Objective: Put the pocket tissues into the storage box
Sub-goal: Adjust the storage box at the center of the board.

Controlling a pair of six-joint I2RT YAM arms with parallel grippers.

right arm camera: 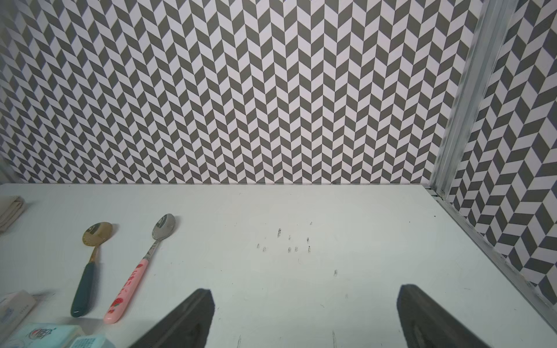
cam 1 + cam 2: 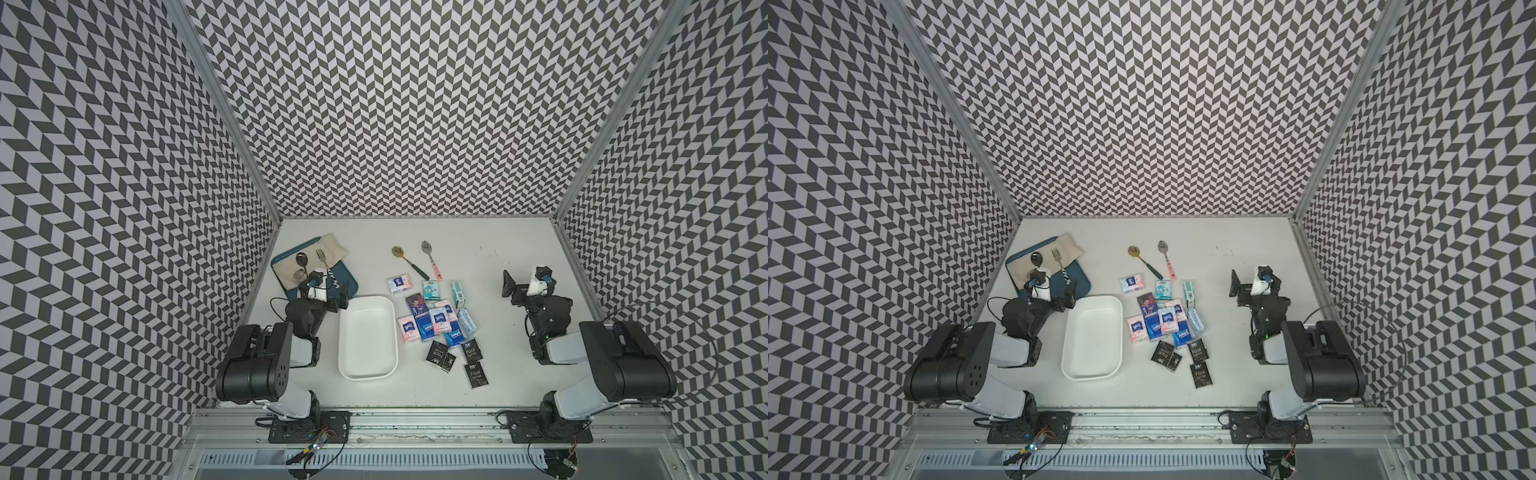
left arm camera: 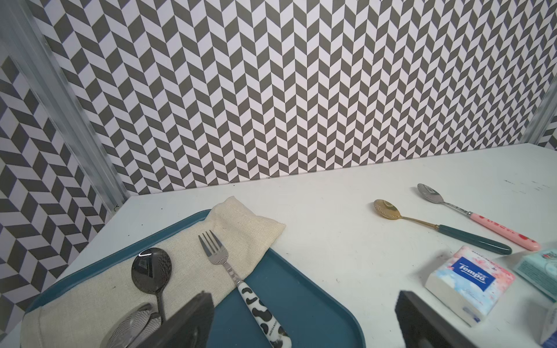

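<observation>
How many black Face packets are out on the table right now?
4 black packets at the near end of the pile: two overlapping, one right of them, one closest to the robot. More may hide under the pile.

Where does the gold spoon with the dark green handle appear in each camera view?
Top view: the gold spoon lies beyond the tissue packets.
Top view: the same spot.
Left wrist: the spoon lies beyond the Tempo packet.
Right wrist: the spoon lies between the beige cloth and the pink-handled spoon.
Shared landmark: the pink-handled spoon, beside it in every view.
</observation>
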